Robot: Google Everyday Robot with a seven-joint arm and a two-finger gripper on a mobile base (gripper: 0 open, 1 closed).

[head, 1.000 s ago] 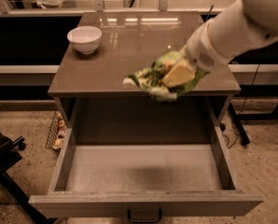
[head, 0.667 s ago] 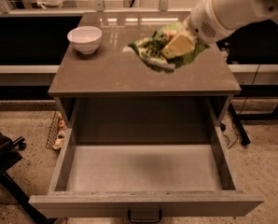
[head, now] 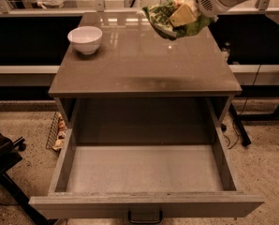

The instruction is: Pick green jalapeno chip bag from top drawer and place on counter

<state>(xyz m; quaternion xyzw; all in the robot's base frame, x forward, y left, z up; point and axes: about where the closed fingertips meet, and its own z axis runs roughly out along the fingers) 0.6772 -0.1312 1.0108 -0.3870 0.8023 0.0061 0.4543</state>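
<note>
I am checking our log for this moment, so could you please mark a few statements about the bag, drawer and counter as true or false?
1. The gripper holds the green jalapeno chip bag above the counter. True.
2. The top drawer is closed. False: it is pulled open.
3. A white bowl stands on the counter. True.
4. The bag lies inside the drawer. False: it hangs in the gripper above the counter.

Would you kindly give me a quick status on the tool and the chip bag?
Tool shut on chip bag, held above back right of counter. Drawer open below. White bowl back left, apart from the bag.
</note>
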